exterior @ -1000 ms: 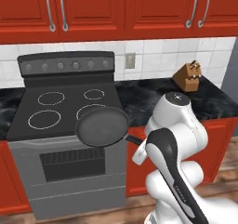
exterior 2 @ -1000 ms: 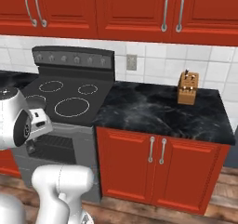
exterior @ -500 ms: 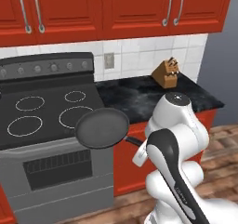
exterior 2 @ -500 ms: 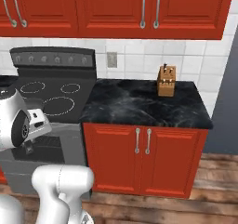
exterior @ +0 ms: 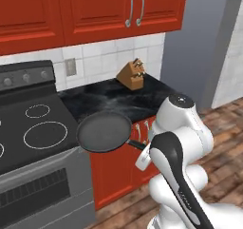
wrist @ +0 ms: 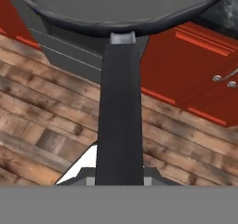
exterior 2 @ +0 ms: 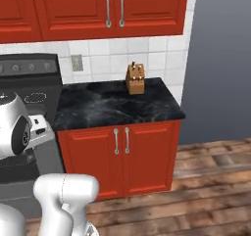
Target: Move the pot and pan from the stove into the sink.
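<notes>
Tool clamped shut, arm bent

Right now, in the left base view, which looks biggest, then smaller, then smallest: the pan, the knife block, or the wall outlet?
1. The pan, biggest, though it's held nearer the camera.
2. The knife block.
3. The wall outlet, smallest.

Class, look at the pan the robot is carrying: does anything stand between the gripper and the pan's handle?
No. The gripper is shut directly on the handle of the pan, held in the air off the stove front edge; nothing sits between them.
</notes>
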### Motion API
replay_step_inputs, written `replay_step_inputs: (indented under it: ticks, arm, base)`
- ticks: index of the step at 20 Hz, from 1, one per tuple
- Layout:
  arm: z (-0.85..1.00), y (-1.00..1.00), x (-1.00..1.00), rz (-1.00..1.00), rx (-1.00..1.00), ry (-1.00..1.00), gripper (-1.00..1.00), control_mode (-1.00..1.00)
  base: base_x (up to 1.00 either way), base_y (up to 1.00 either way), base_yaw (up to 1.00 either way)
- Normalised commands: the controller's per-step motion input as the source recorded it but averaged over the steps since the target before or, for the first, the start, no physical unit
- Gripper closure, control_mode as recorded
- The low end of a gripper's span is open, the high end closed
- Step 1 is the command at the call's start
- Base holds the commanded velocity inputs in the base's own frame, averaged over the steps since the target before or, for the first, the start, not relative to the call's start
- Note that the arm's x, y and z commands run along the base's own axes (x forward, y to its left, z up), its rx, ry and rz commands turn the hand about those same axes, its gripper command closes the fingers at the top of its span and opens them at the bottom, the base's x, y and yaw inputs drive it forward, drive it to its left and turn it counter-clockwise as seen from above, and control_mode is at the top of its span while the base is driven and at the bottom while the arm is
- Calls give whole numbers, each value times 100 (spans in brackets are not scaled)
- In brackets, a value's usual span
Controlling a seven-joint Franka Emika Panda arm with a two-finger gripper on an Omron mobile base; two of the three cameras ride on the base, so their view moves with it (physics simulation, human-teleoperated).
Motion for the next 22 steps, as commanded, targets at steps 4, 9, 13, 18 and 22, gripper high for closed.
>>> replay_step_inputs:
  ticks: [4, 9, 13, 18, 22]
  arm:
    - [0, 0, 0, 0, 0, 0, 100, 100]
    - [0, 0, 0, 0, 0, 0, 100, 100]
    - [0, 0, 0, 0, 0, 0, 100, 100]
    - [0, 0, 0, 0, 0, 0, 100, 100]
    - [0, 0, 0, 0, 0, 0, 100, 100]
  base:
    - [0, -7, -43]
    - [0, -2, -44]
    - [0, -4, -43]
    - [0, -7, -42]
    - [0, -8, -42]
